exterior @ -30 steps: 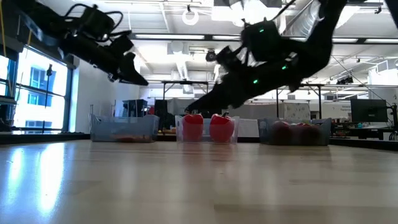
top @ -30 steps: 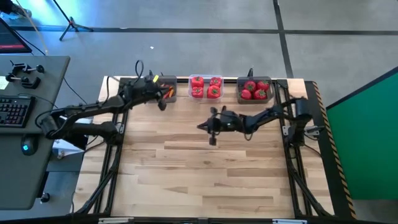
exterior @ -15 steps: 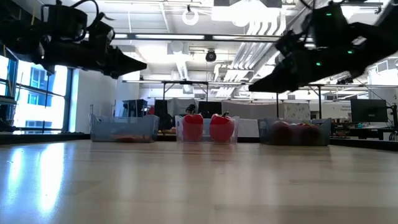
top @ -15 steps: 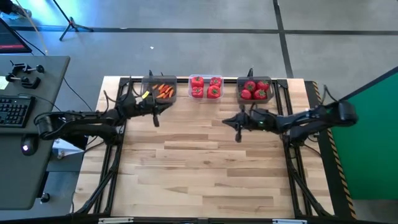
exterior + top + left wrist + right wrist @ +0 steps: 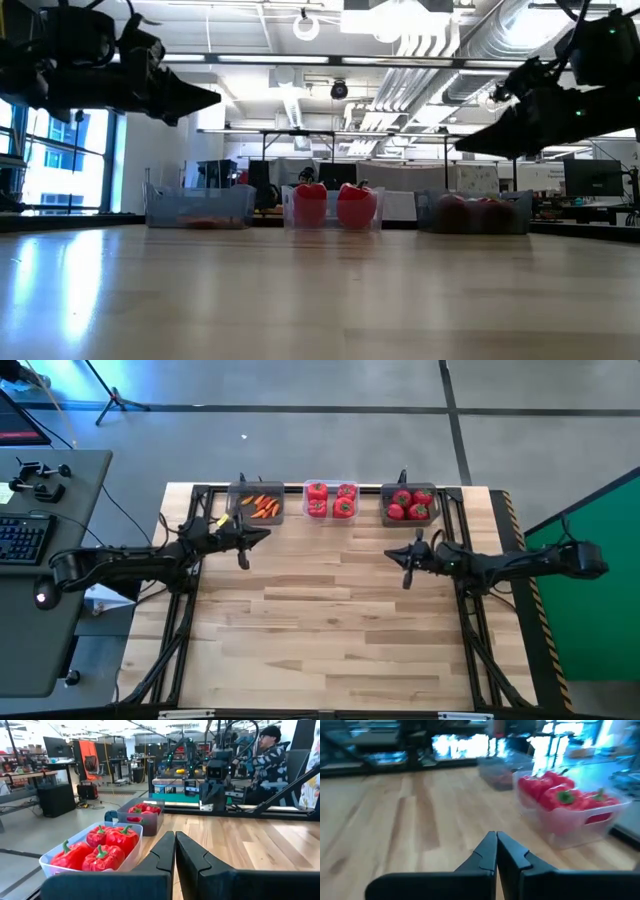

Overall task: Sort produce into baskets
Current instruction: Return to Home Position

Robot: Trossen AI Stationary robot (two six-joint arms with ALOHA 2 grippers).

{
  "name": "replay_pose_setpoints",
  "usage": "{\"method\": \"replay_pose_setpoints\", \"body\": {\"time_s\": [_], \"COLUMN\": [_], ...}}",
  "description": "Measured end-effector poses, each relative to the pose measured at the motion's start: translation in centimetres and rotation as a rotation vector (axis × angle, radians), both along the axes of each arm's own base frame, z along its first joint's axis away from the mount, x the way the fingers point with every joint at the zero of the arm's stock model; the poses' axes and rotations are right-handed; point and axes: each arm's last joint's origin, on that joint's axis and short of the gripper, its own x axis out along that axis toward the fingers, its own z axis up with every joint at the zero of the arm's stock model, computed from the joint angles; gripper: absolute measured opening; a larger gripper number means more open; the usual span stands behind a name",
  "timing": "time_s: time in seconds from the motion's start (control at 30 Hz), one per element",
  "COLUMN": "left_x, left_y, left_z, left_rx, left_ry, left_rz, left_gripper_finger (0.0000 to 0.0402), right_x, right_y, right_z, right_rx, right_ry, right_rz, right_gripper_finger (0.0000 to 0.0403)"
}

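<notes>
Both arms hang over the wooden worktop (image 5: 330,630); the produce sits binned along its back edge.

We note three baskets in a row: the left dark bin (image 5: 240,495) holds thin orange pieces (image 5: 262,507), the clear bin (image 5: 307,502) red peppers (image 5: 318,494), the right dark bin (image 5: 386,493) tomatoes (image 5: 408,506). The left gripper (image 5: 243,553) hovers before the left dark bin, the right gripper (image 5: 407,568) before the right dark bin. Each has its fingers pressed together, holding nothing. Beyond lie a grey floor (image 5: 330,430), a desk (image 5: 40,580) and a person (image 5: 267,757).
</notes>
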Motion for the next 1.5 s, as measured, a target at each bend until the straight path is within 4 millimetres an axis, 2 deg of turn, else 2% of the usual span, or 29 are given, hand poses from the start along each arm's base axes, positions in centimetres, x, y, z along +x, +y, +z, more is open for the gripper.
{"method": "replay_pose_setpoints", "body": {"time_s": [0.13, 0.6, 0.77, 0.93, 1.17, 1.5], "left_x": [-0.2, -1.8, -2.9, -3.4, -4.2, -6.0], "left_y": [-0.1, -0.9, -1.4, -1.6, -2.0, -3.0], "left_z": [0.2, 0.7, -0.5, -0.1, -0.6, -0.7], "left_rx": [-0.007, -0.002, -0.013, 0.001, -0.039, -0.036], "left_ry": [0.000, 0.025, -0.027, -0.060, -0.009, -0.028], "left_rz": [-0.004, 0.007, 0.042, 0.057, 0.055, 0.056], "left_gripper_finger": [0.0000, 0.0000, 0.0000, 0.0000, 0.0000, 0.0000], "right_x": [-0.6, -2.0, -2.5, -2.8, -3.4, -4.5], "right_y": [0.2, 0.3, 0.3, 0.3, 0.4, 0.5], "right_z": [-0.1, 0.7, 0.9, 1.2, 1.1, 1.7], "right_rx": [0.037, 0.028, 0.023, 0.013, 0.019, -0.003], "right_ry": [0.030, 0.007, -0.002, -0.034, -0.026, -0.094], "right_rz": [0.060, 0.021, 0.006, 0.004, -0.021, -0.041], "right_gripper_finger": [0.0000, 0.0000, 0.0000, 0.0000, 0.0000, 0.0000]}}
